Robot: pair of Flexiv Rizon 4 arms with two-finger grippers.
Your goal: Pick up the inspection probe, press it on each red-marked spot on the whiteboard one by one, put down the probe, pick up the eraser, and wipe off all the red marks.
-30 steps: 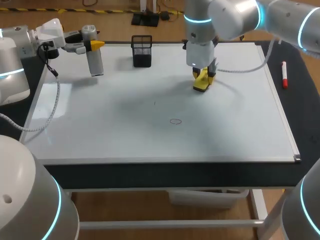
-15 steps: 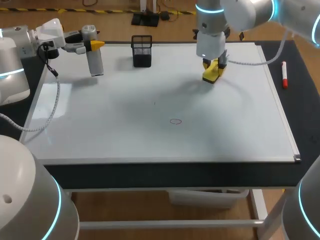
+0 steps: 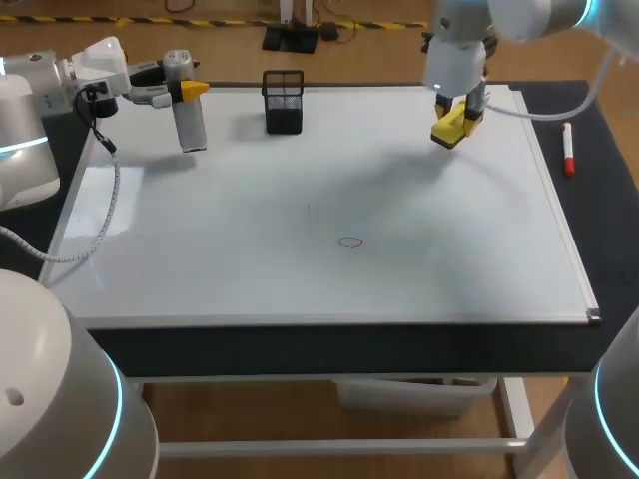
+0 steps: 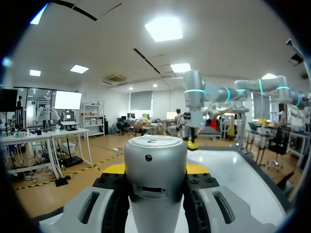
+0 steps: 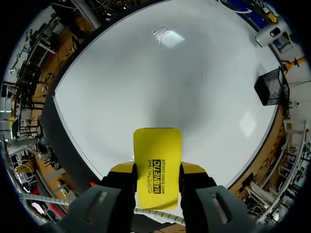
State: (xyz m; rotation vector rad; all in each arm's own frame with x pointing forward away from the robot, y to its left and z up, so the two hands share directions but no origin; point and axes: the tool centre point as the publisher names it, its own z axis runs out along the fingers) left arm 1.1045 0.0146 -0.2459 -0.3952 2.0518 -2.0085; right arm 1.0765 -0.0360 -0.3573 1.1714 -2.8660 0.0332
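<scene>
Left hand [image 3: 185,88] sits at the far left corner of the white rectangular whiteboard [image 3: 300,269], its two yellow-tipped fingers closed from both sides on the grey cylindrical inspection probe [image 3: 190,125]. The probe stands upright in the grip, its lower end hanging down towards the board; that end is clear of the surface. In the left wrist view the left hand [image 4: 155,170] has the probe [image 4: 155,160] squarely between its fingers, with the rounded grey top facing the camera.

Right hand [image 3: 454,120], on the arm coming in from the right, hangs over the far right part of the whiteboard, near its far edge. Its fingers are clamped on the flat yellow rectangular eraser [image 3: 449,130], which is held clear of the board and casts a soft shadow on it. The right wrist view shows the right hand [image 5: 156,172] gripping the eraser [image 5: 157,150] by its long sides, with the whiteboard [image 5: 160,73] spread out well beyond it.

On the board, a faint oval outline [image 3: 350,241] lies near the middle; its colour is reddish. A black mesh pen holder [image 3: 284,101] stands upright at the far edge, between the two hands, and also shows in the right wrist view [image 5: 268,86]. A red-capped white marker [image 3: 567,149] lies on the dark desk [image 3: 609,200], just beside the board's right edge.
</scene>
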